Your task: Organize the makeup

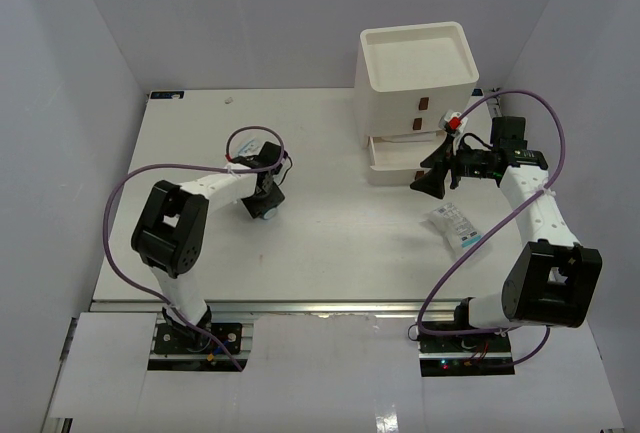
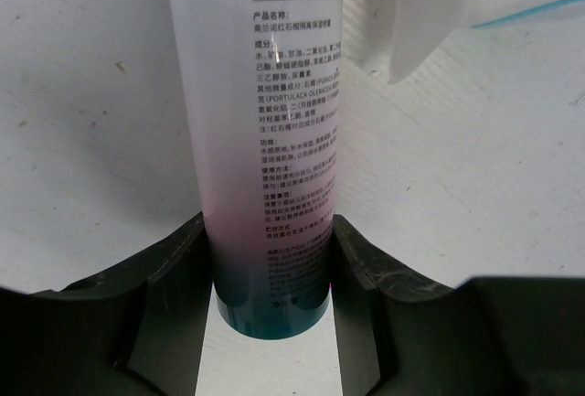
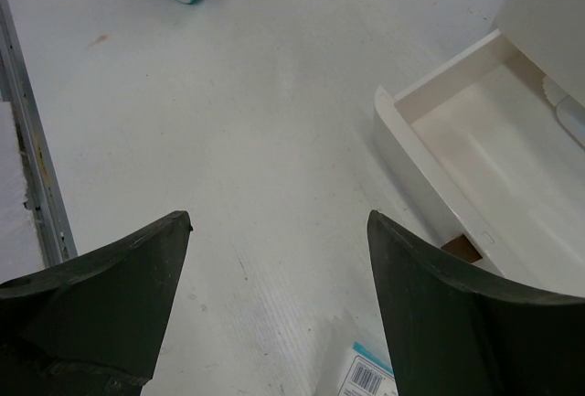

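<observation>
Left hand [image 2: 271, 236] clamps pink tube [image 2: 260, 94]; right hand [image 3: 279, 222] wide open.

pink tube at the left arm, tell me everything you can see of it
The pink tube is glossy plastic, white at one end fading through pink to a teal base. It carries the name ORANOT and rows of small dark print. It lies on the white table, and the dark fingers of the left tool sit against both its sides near the base.
</observation>
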You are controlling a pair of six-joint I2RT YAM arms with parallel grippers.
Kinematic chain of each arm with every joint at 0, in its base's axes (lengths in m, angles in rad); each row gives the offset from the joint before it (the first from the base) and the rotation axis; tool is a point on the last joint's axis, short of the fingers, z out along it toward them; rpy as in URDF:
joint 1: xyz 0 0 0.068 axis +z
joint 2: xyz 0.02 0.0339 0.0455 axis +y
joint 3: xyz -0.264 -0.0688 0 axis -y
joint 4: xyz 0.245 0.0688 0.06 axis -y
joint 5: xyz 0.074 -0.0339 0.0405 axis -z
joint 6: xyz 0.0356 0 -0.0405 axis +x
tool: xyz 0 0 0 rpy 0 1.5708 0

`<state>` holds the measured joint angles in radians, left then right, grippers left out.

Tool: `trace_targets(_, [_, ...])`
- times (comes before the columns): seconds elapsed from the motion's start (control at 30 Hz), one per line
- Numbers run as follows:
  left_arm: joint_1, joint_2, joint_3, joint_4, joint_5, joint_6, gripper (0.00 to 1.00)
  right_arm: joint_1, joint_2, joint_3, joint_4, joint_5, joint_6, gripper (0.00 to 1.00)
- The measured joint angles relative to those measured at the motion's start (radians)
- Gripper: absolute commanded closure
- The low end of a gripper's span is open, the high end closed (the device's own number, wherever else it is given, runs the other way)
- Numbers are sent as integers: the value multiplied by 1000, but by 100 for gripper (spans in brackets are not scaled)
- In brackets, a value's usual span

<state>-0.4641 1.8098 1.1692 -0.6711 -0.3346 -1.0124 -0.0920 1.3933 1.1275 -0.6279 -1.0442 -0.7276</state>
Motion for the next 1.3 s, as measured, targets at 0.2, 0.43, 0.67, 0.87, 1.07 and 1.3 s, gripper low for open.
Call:
trace_targets(0.2, [0,-114,-136,27,18,-5,100,-1,-1,0,-1,-17,3,15])
trace_targets(0.43, [-2,-376,-267,82,131,76,100,2,-1,0,-23,-97,17,15])
trace_targets(0.67, [-34,-621,-388,490,443,199,100,56,26,20,-29,-183,193,14])
trace_targets(0.87, [-126,-419,-371,818,690,232,100,127,66,28,109,-253,515,4])
trace_targets(1.07, [-229,-230,-258,958,848,237,100,168,66,-10,449,-268,920,10])
trace_targets(1.3, [-254,-161,-151,1070,896,223,100,173,66,-54,649,-206,1141,10])
